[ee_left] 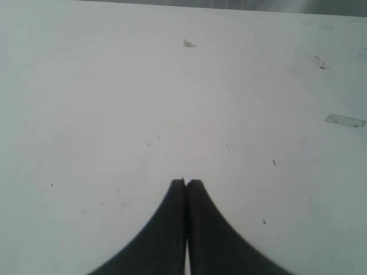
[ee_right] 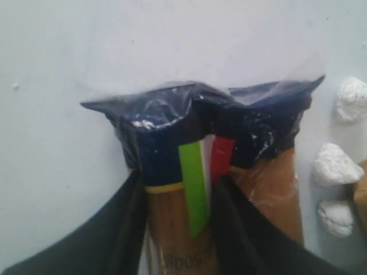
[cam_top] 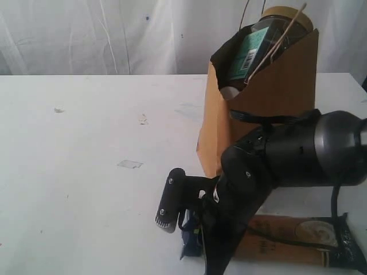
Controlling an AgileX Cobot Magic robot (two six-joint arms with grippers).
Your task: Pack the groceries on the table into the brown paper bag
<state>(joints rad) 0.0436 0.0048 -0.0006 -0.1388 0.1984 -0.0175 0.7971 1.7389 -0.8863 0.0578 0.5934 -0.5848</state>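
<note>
Spaghetti packet (ee_right: 172,229) lies flat on the white table (cam_top: 86,172), its dark blue end between the right gripper's (ee_right: 179,180) jaws. The jaws are closing in on it, one finger on each side of the strip with the green and red stripes. The clear wrap is bunched just past the fingertips. Part of the packet's width sits outside one finger, so it'll be a partial pinch. The rest of the packet runs back under the arm.

Three white crumbs (ee_right: 335,163) sit just beside the packet, outside the jaws.

Brown paper bag (cam_top: 275,103) stands upright beyond the right jaws, well apart from them. Clear jar with gold lid and teal label (cam_top: 269,34) sits in its open top.

Left gripper (ee_left: 184,183): jaws fully closed, tips touching, nothing between them. Bare tabletop ahead of them, and a scrap of clear tape (ee_left: 344,120) well off to one side.
</note>
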